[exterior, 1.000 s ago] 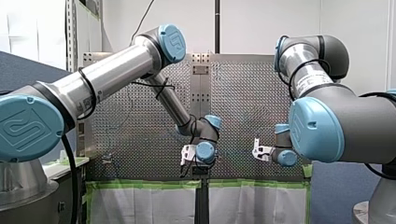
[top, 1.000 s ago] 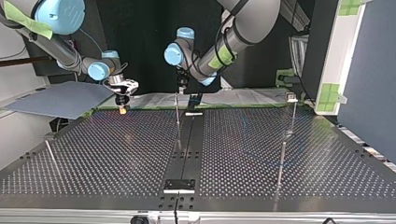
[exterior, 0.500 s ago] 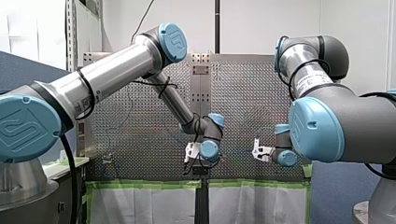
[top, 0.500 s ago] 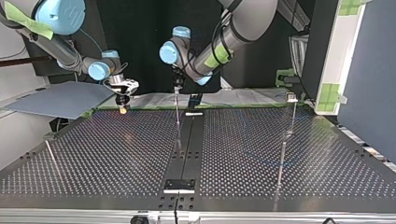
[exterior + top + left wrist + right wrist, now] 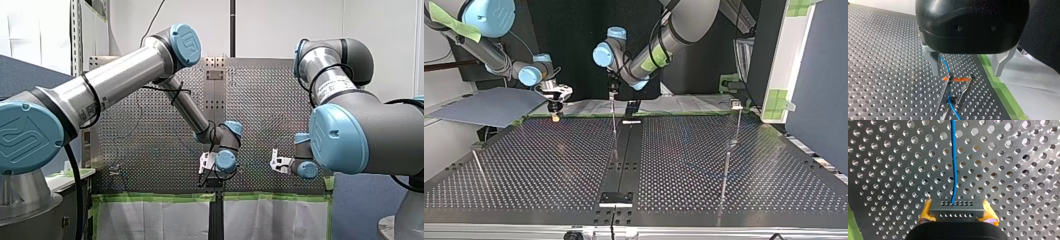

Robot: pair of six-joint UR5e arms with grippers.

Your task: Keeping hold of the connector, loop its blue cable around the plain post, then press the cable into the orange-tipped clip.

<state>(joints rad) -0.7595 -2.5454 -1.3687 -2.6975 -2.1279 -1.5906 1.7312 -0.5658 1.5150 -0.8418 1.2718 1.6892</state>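
Since a second ago my left arm's wrist has drifted toward the top view's left and lifted a little, while my right arm has kept its place. My left gripper (image 5: pixel 966 75) hangs spread wide, its two metal fingers (image 5: pixel 935 63) gripping nothing. The orange-tipped clip (image 5: pixel 958 79) stands beneath the gap between them. The blue cable (image 5: pixel 945 63) runs just beside one finger and on down between the clip's two metal arms.

My right gripper (image 5: pixel 957 213) is clamped on the connector (image 5: pixel 956 206), with yellow pads (image 5: pixel 925 213) pressed against both its ends. The cable leaves the connector's row of holes and runs straight ahead over the perforated table (image 5: pixel 1010 170). In the top view this gripper hangs just above the table's far edge, at the view's left. Thin upright rods (image 5: pixel 727 170) stand well apart on the plate.

A raised emblem marks the blue joint cap (image 5: pixel 26 135), too stylised to read as letters. Green tape (image 5: pixel 998 87) lines the table edge just beside my left gripper, with white sheeting (image 5: pixel 1033 82) beyond it. On the gripper's other side the perforated plate spreads wide.
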